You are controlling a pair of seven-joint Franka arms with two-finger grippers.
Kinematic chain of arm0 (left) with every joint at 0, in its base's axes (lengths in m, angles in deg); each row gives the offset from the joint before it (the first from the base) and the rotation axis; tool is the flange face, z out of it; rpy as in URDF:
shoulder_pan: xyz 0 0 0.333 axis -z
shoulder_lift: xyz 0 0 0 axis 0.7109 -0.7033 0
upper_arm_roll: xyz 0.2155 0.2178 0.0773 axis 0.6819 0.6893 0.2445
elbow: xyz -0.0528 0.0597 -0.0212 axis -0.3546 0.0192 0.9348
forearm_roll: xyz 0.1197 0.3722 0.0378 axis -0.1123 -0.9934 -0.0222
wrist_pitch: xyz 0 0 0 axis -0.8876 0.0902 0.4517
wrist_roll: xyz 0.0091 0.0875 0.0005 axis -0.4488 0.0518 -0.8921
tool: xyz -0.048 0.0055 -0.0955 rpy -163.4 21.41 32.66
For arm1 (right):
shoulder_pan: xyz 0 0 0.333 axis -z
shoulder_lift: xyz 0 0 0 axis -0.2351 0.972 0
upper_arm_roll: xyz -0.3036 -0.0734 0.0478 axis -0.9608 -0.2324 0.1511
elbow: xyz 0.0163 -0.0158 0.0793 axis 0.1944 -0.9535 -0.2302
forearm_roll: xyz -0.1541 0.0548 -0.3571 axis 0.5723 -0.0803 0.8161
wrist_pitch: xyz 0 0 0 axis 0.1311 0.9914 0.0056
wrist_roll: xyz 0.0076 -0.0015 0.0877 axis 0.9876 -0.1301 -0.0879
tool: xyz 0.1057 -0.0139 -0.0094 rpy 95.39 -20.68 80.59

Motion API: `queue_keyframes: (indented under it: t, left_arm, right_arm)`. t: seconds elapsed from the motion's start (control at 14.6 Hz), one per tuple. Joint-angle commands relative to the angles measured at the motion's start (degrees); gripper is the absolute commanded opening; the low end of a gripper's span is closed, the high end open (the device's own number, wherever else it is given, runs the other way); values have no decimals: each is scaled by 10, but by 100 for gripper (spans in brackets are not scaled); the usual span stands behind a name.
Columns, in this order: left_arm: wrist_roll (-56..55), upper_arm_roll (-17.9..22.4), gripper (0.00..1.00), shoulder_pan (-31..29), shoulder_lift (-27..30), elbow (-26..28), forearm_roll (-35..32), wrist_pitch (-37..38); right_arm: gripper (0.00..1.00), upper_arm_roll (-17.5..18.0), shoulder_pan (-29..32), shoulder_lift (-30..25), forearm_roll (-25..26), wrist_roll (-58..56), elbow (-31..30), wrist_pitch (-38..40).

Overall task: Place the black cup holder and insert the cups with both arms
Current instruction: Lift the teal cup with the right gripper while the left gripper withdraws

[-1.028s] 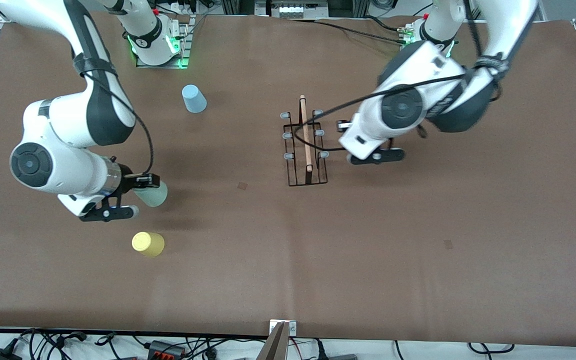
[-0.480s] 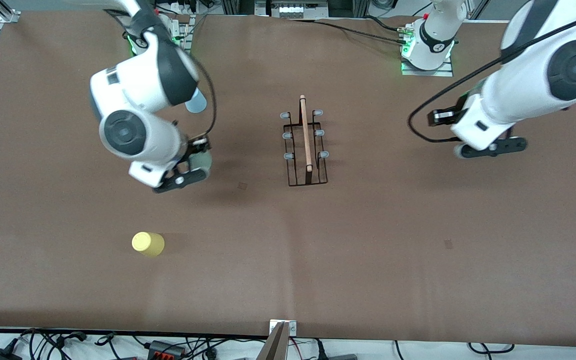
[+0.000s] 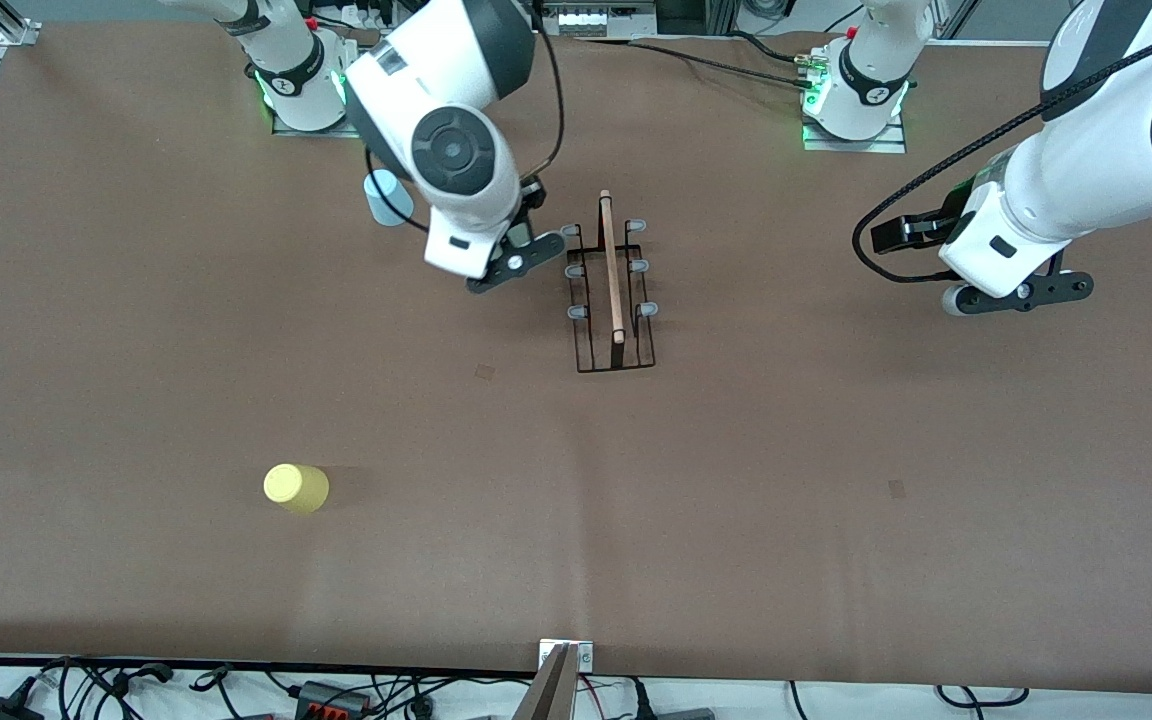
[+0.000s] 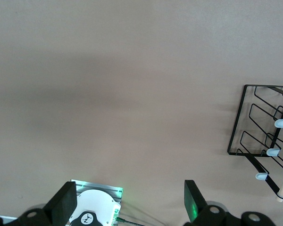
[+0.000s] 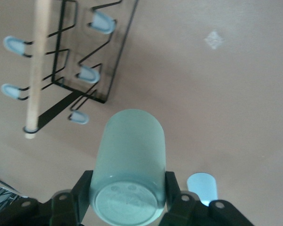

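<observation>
The black cup holder [image 3: 614,290] stands upright mid-table, wooden rod on top, all prongs bare. My right gripper [image 3: 514,250] hangs just beside the holder, toward the right arm's end of the table. It is shut on the mint green cup [image 5: 129,165], which lies sideways between the fingers with its bottom toward the camera. The holder's prongs [image 5: 88,73] are close to the cup. The light blue cup [image 3: 383,195] stands upside down, partly under the right arm. The yellow cup [image 3: 296,488] stands upside down, nearer the front camera. My left gripper [image 3: 1016,293] is open and empty, away from the holder.
The brown table cover [image 3: 736,500] spreads wide around the holder. The arm bases [image 3: 854,95] stand along the table's back edge. The left wrist view shows the holder [image 4: 262,127] off to one side and a base with a green light [image 4: 92,216].
My right arm has carried the mint cup from near the yellow cup up beside the holder. My left arm has swung away from the holder toward its own end of the table.
</observation>
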Motion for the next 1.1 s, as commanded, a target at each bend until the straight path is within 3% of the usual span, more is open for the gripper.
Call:
queue_keyframes:
  t: [0.0, 0.14, 0.21, 0.34, 0.41, 0.48, 0.62, 0.89, 1.03]
  left_arm:
    - [15, 4, 100, -5, -1, -12, -10, 5]
    - [43, 28, 100, 6, -14, -29, -9, 5]
    - [48, 66, 100, 45, -12, -31, -8, 5]
    - [51, 232, 100, 181, -10, -56, -9, 5]
    - [58, 296, 100, 225, -8, -63, -7, 5]
    - [62, 326, 100, 235, -7, -67, -2, 1]
    - [95, 326, 100, 217, 2, -58, 0, -19]
    - [97, 324, 100, 208, 92, 68, 1, -114]
    - [99, 319, 100, 203, 103, 85, 1, -129]
  right_arm:
    - [24, -5, -27, 11, -11, 23, 0, -21]
    - [24, -5, -55, 27, -11, 42, -6, -38]
    - [24, -5, -63, 34, -11, 57, -6, -53]
    - [24, -5, -65, 38, -14, 69, -6, -75]
    - [24, -5, -66, 41, -15, 71, -6, -79]
    - [24, -5, -66, 41, -15, 71, -6, -79]
    - [24, -5, -66, 42, -15, 71, -6, -79]
    - [24, -5, -69, 56, -15, 71, -6, -96]
    - [24, -5, -78, 62, -15, 71, -6, -101]
